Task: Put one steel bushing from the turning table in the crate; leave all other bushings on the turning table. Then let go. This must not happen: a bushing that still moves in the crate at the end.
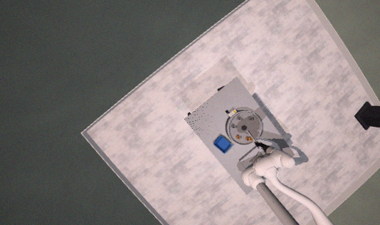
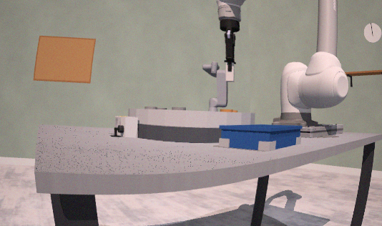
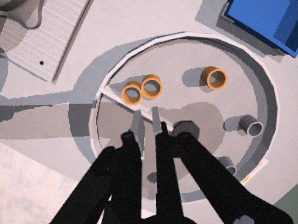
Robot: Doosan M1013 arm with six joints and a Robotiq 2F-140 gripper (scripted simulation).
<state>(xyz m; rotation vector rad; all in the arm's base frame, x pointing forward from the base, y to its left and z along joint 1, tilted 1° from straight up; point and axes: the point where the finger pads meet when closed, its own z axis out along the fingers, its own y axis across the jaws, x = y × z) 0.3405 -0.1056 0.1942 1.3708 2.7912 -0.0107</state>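
My gripper point(image 1: 255, 142) point(image 2: 229, 76) point(image 3: 148, 117) hangs high above the turning table point(image 2: 189, 118) point(image 3: 175, 55). Its fingers stand a narrow gap apart with nothing seen between them, so it is open. Grey steel bushings stand on the turning table: one point(image 1: 233, 126) point(image 3: 252, 126) on the crate's side, one point(image 1: 240, 118) point(image 3: 228, 164) partly behind a finger in the wrist view, and one point(image 1: 252, 119) farther round. Three orange bushings stand there too: a touching pair point(image 3: 142, 90) near the fingertips and a single one point(image 3: 215, 78). The blue crate point(image 1: 218, 147) point(image 2: 243, 139) point(image 3: 245, 15) stands beside the turning table; its inside is mostly hidden.
A thin pale bar point(image 3: 116, 100) reaches over the turning table beside the orange pair. A small white block point(image 1: 233, 112) point(image 2: 131, 126) stands at the turning table's rim. A grey jointed shape point(image 2: 222, 89) shows behind the turning table. A ribbed plate point(image 3: 55, 35) lies near the robot's base.
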